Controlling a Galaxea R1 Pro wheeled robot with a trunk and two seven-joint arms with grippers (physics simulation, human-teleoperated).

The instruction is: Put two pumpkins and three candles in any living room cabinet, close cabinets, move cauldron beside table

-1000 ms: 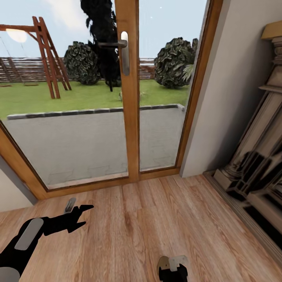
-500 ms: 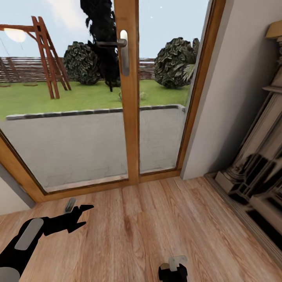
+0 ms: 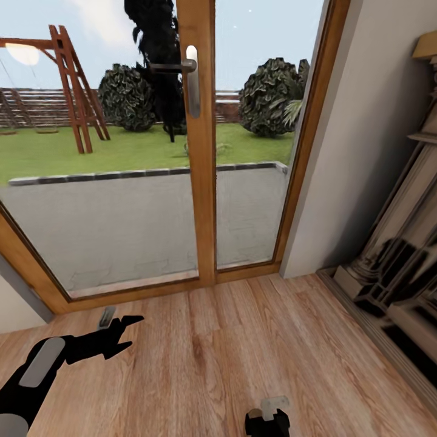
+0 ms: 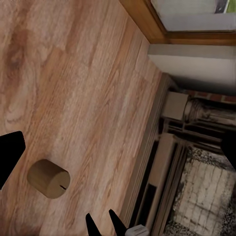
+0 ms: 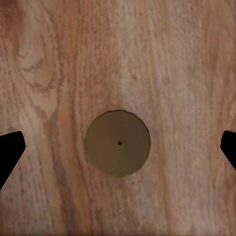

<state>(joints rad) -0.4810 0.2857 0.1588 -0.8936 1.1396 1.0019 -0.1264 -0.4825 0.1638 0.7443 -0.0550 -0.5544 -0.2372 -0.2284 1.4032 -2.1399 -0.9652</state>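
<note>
We are facing the glass garden doors (image 3: 145, 182) of the living room, with the wood-plank floor (image 3: 243, 352) under us and the ornate beige fireplace (image 3: 400, 243) standing at the right.

In the head view our left hand (image 3: 124, 332) is hanging low over the floor at the lower left, its two black fingers spread apart with nothing between them. Our right hand (image 3: 267, 419) is showing at the bottom edge; from this angle we cannot tell how wide it is standing, and a small pale shape just beyond it may be the candle, though we cannot make it out here.

The right wrist view is giving us what the head view is not: a candle (image 5: 117, 143) is standing upright on the floor, seen straight from above with its tiny wick at the centre. Our right hand's fingertips (image 5: 10, 152) are sitting wide apart at either edge, well clear of the candle and gripping nothing.

The left wrist view is looking across the floor: the candle (image 4: 48, 178) is standing on the planks, apart from the fireplace base (image 4: 162, 187), and the tips of our right hand (image 4: 105, 223) are poking in near it.
</note>
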